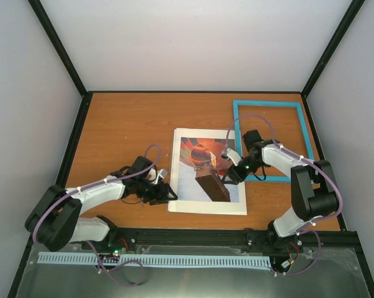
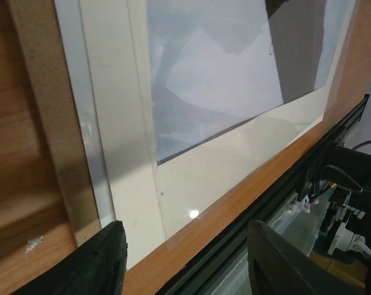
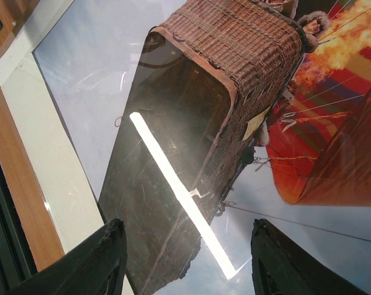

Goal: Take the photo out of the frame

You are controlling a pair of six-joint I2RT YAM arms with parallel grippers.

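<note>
The photo [image 1: 202, 162], a hot-air balloon print with a brown basket, lies flat at the table's centre inside a white mat [image 1: 205, 205], out of the frame. The turquoise frame [image 1: 267, 103] lies empty at the back right. My left gripper [image 1: 170, 194] is open and empty, low at the stack's near-left corner; its view shows pale sky of the photo [image 2: 234, 67], the mat [image 2: 216, 172], a clear sheet over it and a brown backing board [image 2: 50, 135] beneath. My right gripper [image 1: 227, 178] is open and empty, just above the photo's basket [image 3: 222, 74].
The table's black front rail [image 2: 308, 178] runs just beyond the stack's near edge. Black posts and pale walls enclose the table. A bright light reflection [image 3: 179, 190] streaks the clear sheet over the photo.
</note>
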